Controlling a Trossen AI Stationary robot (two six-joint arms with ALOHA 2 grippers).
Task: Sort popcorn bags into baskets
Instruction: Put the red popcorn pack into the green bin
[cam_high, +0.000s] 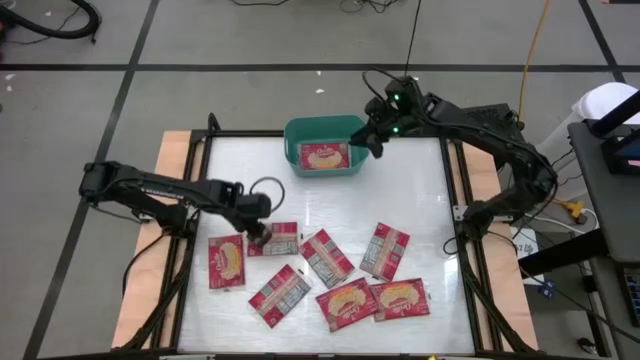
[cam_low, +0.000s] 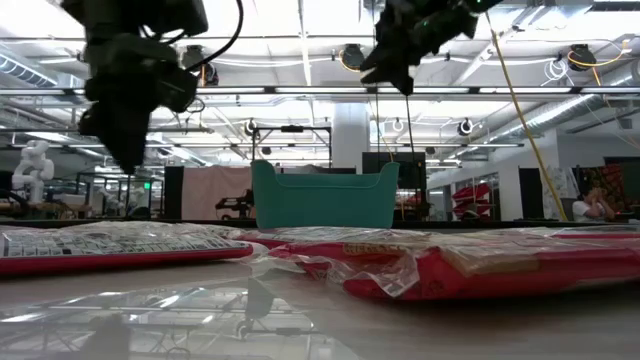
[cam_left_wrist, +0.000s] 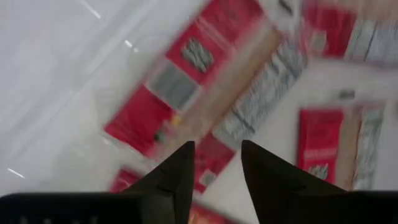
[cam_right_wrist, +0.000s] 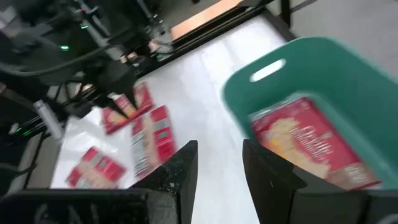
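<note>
On the left, the left end effector (cam_high: 258, 232) hangs low over the loose bags (cam_high: 300, 268) strewn across the near half of the tabletop (cam_high: 420, 190). Its fingers stand narrowly apart and empty above one bag (cam_left_wrist: 205, 93) lying panel-side up, probably lining up a pick. Farther right, the tub (cam_high: 325, 130) sits at the far edge with one bag (cam_high: 324, 156) inside, picture up. The right end effector (cam_high: 374, 138) hovers by the tub's right rim, parted and empty, seemingly just done dropping.
</note>
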